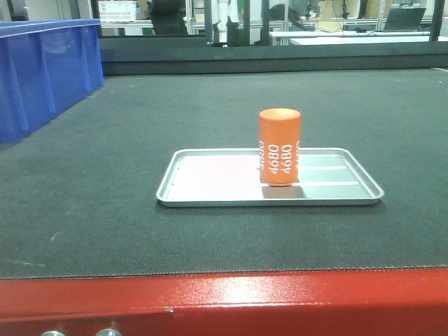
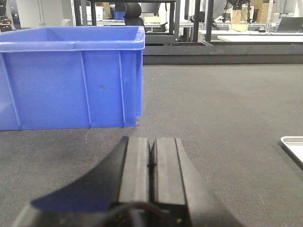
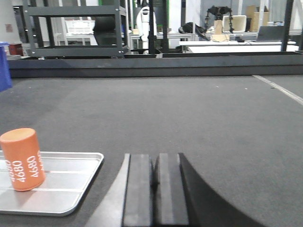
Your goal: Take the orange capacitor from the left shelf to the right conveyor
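Note:
The orange capacitor stands upright in a shallow silver tray on the right conveyor's dark belt, behind its red front frame. In the right wrist view the capacitor is at the lower left, well left of my right gripper, which is shut on nothing. My left gripper is shut and empty too, low over the belt, with the tray's corner at the far right edge. Neither gripper shows in the front view. The left shelf is out of view.
A blue plastic bin sits on the belt at the back left, just ahead of my left gripper in the left wrist view, bin. A dark rail bounds the belt's far side, with racks and desks beyond.

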